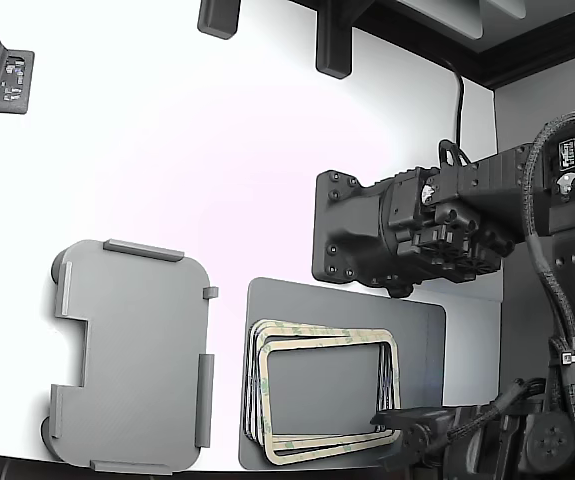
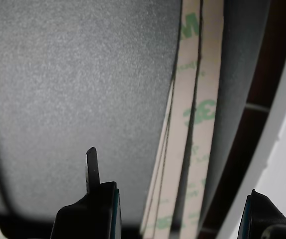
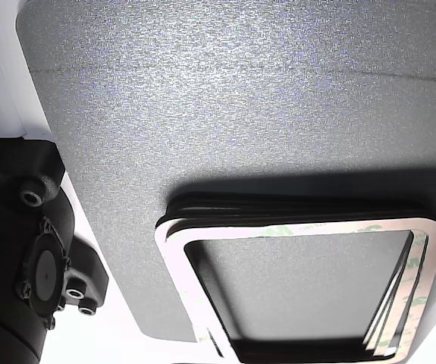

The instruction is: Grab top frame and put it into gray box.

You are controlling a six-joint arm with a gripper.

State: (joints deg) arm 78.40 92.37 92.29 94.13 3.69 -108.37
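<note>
The top frame (image 1: 328,392) is seen on a stack of like frames on the dark gray mat (image 1: 422,345), the gray box (image 1: 132,356) lying to the exterior view's left. The gripper (image 2: 177,209) is spread wide, empty, and is held low astride one long side of the frame.

Grainy matt mat (image 3: 202,114), smooth plastic-looking gray box (image 1: 132,350) (matt), papery top frame (image 1: 267,385)
</note>
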